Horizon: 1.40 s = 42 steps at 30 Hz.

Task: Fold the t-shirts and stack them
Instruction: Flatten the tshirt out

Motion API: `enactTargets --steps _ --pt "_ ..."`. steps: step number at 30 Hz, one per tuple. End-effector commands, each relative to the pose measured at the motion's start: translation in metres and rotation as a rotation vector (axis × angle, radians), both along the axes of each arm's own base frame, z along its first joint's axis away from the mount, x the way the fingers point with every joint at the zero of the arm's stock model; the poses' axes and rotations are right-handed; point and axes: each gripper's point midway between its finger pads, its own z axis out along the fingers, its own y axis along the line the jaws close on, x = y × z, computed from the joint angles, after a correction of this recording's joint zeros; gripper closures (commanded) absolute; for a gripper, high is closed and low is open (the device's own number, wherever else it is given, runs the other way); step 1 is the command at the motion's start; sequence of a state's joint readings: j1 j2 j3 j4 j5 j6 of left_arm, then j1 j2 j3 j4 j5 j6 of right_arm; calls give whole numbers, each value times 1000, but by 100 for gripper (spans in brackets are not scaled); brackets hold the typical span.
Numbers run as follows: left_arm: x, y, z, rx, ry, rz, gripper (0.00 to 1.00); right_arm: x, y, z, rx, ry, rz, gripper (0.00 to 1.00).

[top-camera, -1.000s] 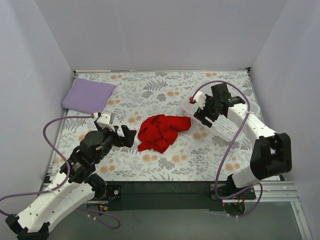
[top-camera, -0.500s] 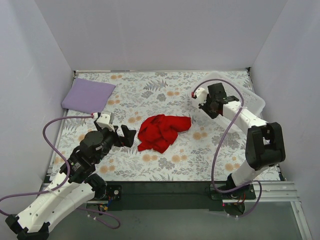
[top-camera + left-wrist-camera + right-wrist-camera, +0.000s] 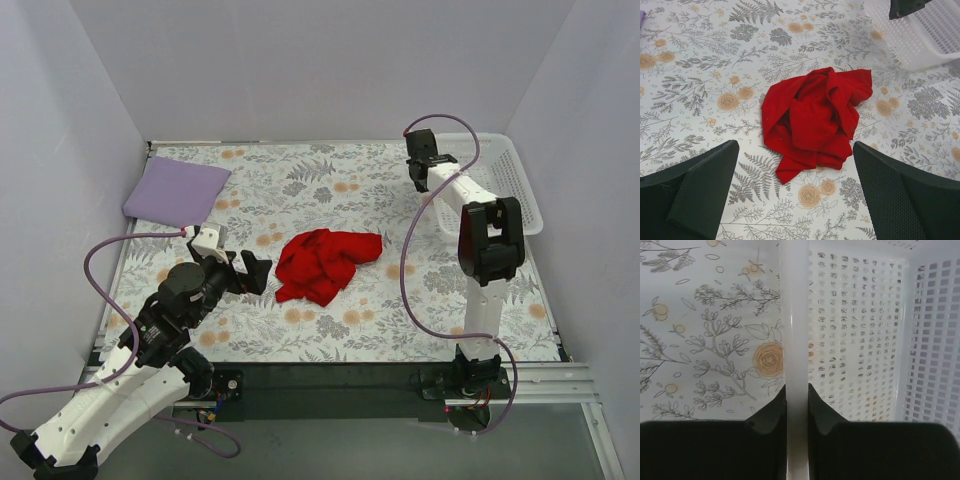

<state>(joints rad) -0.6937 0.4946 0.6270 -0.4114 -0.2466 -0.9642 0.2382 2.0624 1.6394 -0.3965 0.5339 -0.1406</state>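
- Left wrist view: the left claw (image 3: pixel 795 148) stands spread wide. Its two black, finely textured fingers (image 3: pixel 695 190) sit far apart, holding and touching nothing.
- Just ahead of that claw, centred between its fingers, lies the red t-shirt (image 3: pixel 815 117). It is plain soft cloth, crumpled into a rumpled heap with deep folds.
- Under both claws lies one floral cloth (image 3: pixel 700 65), a flat grey sheet printed with ferns and orange blooms.
- Further ahead and to the right of the left claw stands one white basket (image 3: pixel 935 35). It is hard plastic, with walls pierced by a lattice of small holes and a smooth rim.
- The right claw (image 3: pixel 796 387) is pinched shut on that rim, one finger outside the wall and one inside. The rim runs straight ahead from between its fingers.
- Far ahead and to the left of the left claw, and well apart from the right claw, lies the lavender t-shirt (image 3: pixel 177 192). It is a smooth, flat, roughly four-sided pad of cloth.
- Count: two t-shirts, one basket, one floral cloth, two claws.
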Motion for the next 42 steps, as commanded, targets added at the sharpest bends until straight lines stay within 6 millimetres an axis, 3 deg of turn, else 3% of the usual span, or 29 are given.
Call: enactTargets --steps 1,5,8,9,12,14,18,19,20,21,22,23,24,25,26,27,28,29,30,31,32,33,34,36,37,39,40,42 --pt "2 3 -2 14 -4 12 2 23 -27 26 2 -112 -127 99" --pt "2 1 -3 16 1 4 2 35 -30 18 -12 -91 -78 99" --pt "0 -1 -4 13 5 -9 2 45 -32 22 -43 -107 -44 83" --pt "0 -1 -2 10 0 -11 2 46 -31 22 -47 -105 -32 67" --pt "-1 -3 -3 8 5 -24 2 51 -30 36 -58 -130 13 42" --pt "-2 -6 -5 6 6 -41 2 48 -24 50 -52 -142 61 34" --pt "-9 -29 -9 -14 19 -165 2 29 10 79 4 -157 261 21" --pt "-11 -35 -12 -13 29 -200 2 20 22 103 10 -194 326 18" --pt "-13 -52 -22 -26 93 -268 2 -12 55 112 27 -171 576 8" --pt "-12 -56 -32 -9 129 -279 2 -18 58 133 26 -216 586 8" --pt "-12 -61 -39 -6 163 -287 2 -29 69 141 44 -224 661 7" --pt "-9 -65 -42 -10 188 -289 3 -52 89 129 115 -179 797 7" --pt "-6 -72 -60 -3 267 -282 5 -70 99 149 129 -215 888 7" --pt "-3 -78 -59 -32 292 -283 9 -103 121 145 215 -182 1057 7" --pt "0 -82 -67 -19 315 -283 9 -113 118 129 232 -124 1052 7" --pt "4 -87 -65 -35 323 -282 11 -143 144 128 364 -105 1212 7" --pt "9 -93 -76 -41 376 -269 12 -166 152 131 391 -108 1317 7" --pt "16 -99 -72 -66 369 -262 13 -195 163 117 508 -61 1389 8" --pt "26 -110 -70 -92 389 -252 15 -211 168 118 569 -52 1408 9" --pt "34 -117 -57 -114 375 -252 17 -222 168 103 601 -12 1395 9" --pt "43 -123 -64 -117 407 -232 17 -226 167 97 624 11 1372 9" --pt "50 -130 -53 -132 396 -234 18 -228 163 86 613 30 1343 10" --pt "56 -135 -64 -114 428 -223 19 -226 159 81 602 42 1301 11" --pt "72 -145 -59 -112 426 -216 21 -228 156 75 604 53 1273 11" --pt "78 -149 -66 -94 440 -207 21 -228 156 75 613 56 1262 11" --pt "92 -155 -68 -57 463 -185 30 -225 156 74 616 50 1249 11" --pt "102 -156 -87 4 508 -148 33 -224 156 74 615 53 1241 11" --pt "110 -157 -102 72 550 -135 42 -224 155 71 615 55 1232 11"
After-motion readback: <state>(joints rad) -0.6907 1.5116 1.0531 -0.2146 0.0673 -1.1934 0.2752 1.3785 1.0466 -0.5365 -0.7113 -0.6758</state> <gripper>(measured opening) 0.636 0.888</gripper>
